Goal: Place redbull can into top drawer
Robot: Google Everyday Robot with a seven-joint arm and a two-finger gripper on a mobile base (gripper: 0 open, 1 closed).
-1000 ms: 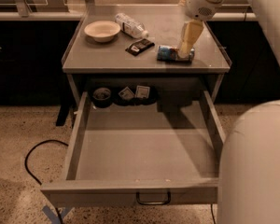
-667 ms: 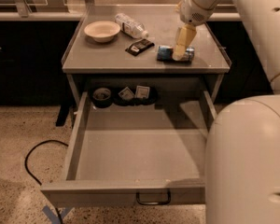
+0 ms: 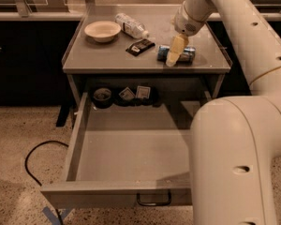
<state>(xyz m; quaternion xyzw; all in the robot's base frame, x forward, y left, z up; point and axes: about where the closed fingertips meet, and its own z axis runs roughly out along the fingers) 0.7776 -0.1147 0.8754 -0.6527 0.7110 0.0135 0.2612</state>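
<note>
Cream gripper [image 3: 172,59] at redbull can [image 3: 190,54], lying on tabletop [image 3: 107,56].

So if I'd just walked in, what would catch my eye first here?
The huge cream robot arm fills the right foreground, reaching up over the tabletop. Its gripper hangs at the redbull can, which lies on its side near the tabletop's right edge. Below, the top drawer stands pulled wide open, with small items at its back.
</note>
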